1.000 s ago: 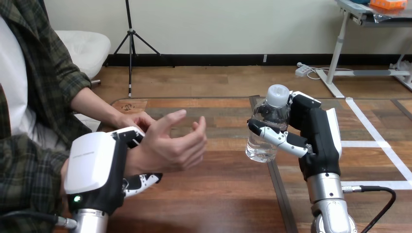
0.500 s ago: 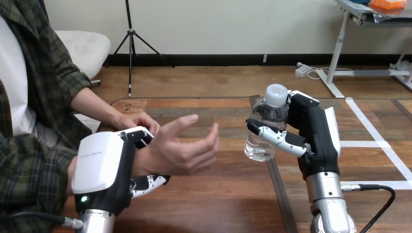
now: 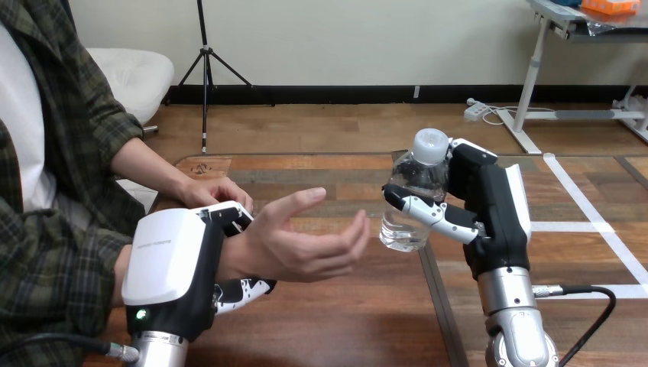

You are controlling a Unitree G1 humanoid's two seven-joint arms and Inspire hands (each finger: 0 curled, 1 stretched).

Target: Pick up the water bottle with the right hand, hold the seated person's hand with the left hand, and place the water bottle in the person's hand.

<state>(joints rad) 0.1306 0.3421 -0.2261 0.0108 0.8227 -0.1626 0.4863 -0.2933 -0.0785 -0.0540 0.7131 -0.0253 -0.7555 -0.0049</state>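
The left hand [image 3: 172, 267], curled round the wrist [image 3: 233, 254], has brought the person's hand [image 3: 306, 246], now opened, just beside the water bottle [image 3: 413, 195] clamped in the right hand [image 3: 489, 218], so the handover looks near.

Likely a robotics lab: white tape lines [image 3: 587, 208] mark the brown wooden plank worktop [image 3: 344, 313] at three o'clock, a silver robot forearm [image 3: 506, 302] at five.

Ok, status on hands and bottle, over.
Left hand curled round person's wrist. Right hand shut on water bottle, off the table. Person's hand open, fingertips just short of bottle. Nothing between.
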